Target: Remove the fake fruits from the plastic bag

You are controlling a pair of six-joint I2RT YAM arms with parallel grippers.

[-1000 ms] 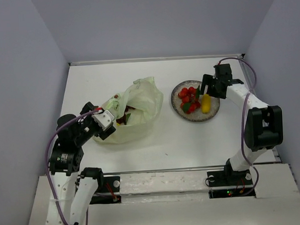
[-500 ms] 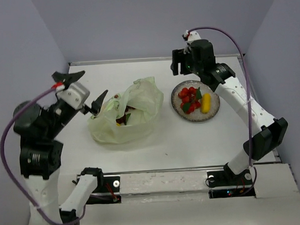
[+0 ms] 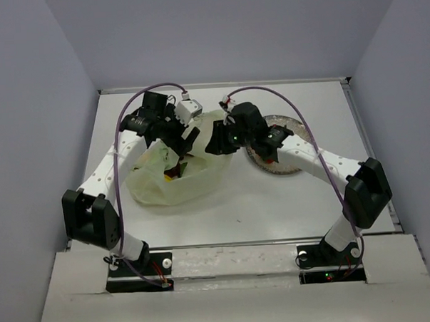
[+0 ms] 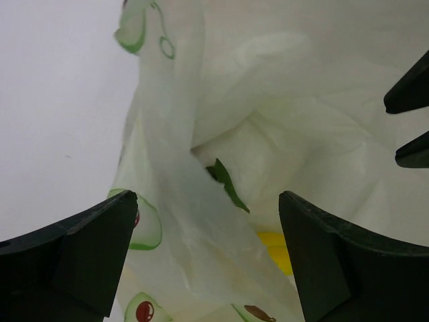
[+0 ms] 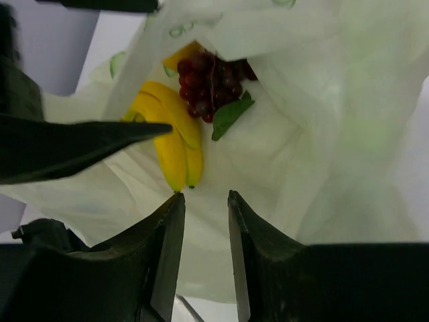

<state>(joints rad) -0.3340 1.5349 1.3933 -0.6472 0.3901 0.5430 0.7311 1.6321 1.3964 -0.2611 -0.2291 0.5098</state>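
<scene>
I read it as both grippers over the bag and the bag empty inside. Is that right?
Not quite. The bag is not empty: the right wrist view shows yellow bananas and a dark grape bunch inside it. The rest holds: the left gripper and the right gripper are both over the bag.

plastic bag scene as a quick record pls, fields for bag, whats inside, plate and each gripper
bag: thin pale yellow-green plastic bag, mouth open
inside: yellow banana; dark purple grape bunch; green leaf
plate: grey speckled round plate, right of the bag, mostly hidden by the right arm
left gripper: open wide over the bag
right gripper: over the bag mouth, narrow gap, nothing seen between the jaws
</scene>
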